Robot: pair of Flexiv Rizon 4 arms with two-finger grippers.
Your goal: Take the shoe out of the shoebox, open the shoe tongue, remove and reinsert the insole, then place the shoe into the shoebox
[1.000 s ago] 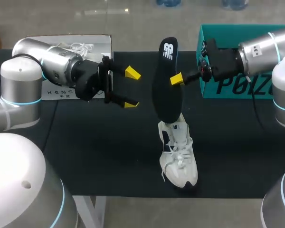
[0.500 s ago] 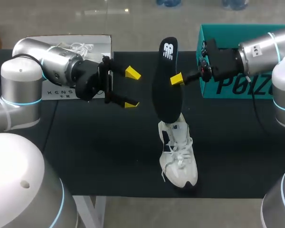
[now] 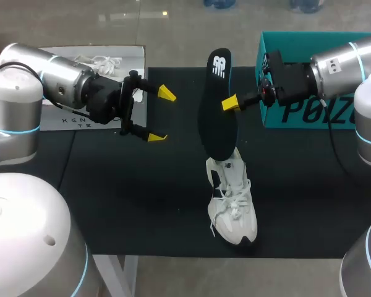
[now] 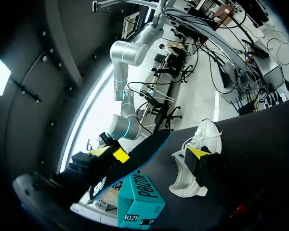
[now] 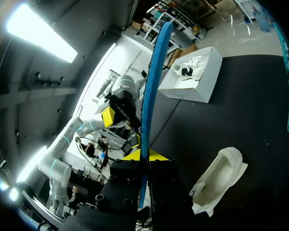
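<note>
Two arms come in over the black counter [image 3: 142, 198], one from each side. The right claw [image 3: 226, 103] is clamped on the black insole [image 3: 216, 105], holding it near its middle. The insole stands almost upright, its printed end toward the far edge. In the right wrist view the insole's blue edge [image 5: 151, 82] runs straight out between the two fingers, which press on it from both sides.

The insole's lower end seems to meet the opening of the white shoe [image 3: 233, 207], though contact cannot be confirmed from above. The shoe lies on the counter near the front edge, laces up, outside any box.

The teal shoebox [image 3: 272, 114] sits at the far right of the counter, behind the right arm. The left claw [image 3: 161, 116] hangs with its fingers spread apart and nothing between them. It sits between the insole and a white box [image 3: 127, 52] at the far left that holds another white shoe [image 5: 192, 67].
</note>
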